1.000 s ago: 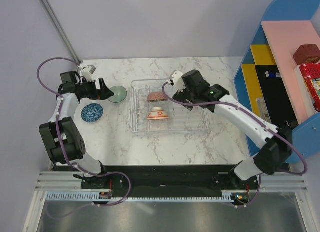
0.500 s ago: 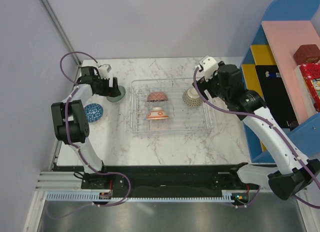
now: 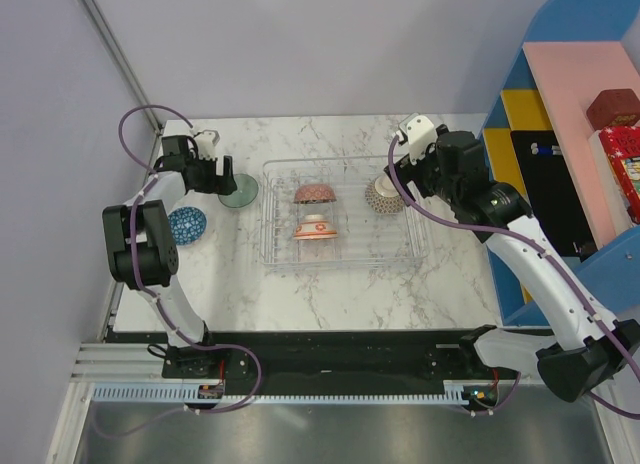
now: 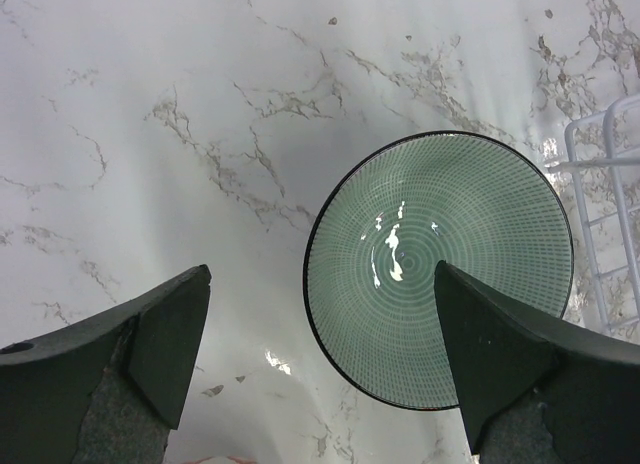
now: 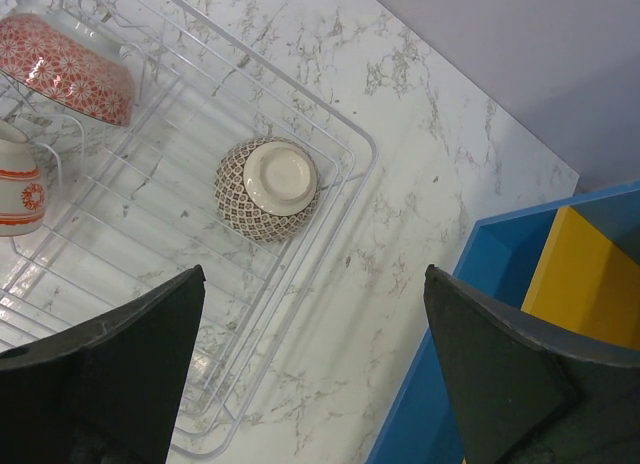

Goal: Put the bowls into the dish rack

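You have the left gripper [image 4: 320,284] with fingers spread over the upright pale green bowl [image 4: 420,234], its rim under one tip, nothing pinched; right gripper [image 5: 315,274] fingers likewise spread, beige lattice bowl [image 5: 266,188] upside down ahead of them in a corner of the dish rack [image 3: 370,239].

Marble worktop [image 3: 330,294] and surroundings.
Pale lilac walls [image 3: 330,44] behind; blue shelf unit [image 3: 595,14] with yellow and pink panels at right.

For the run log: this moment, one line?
dish rack: three bowls; table: green bowl, blue bowl; left gripper: open over green; right gripper: open
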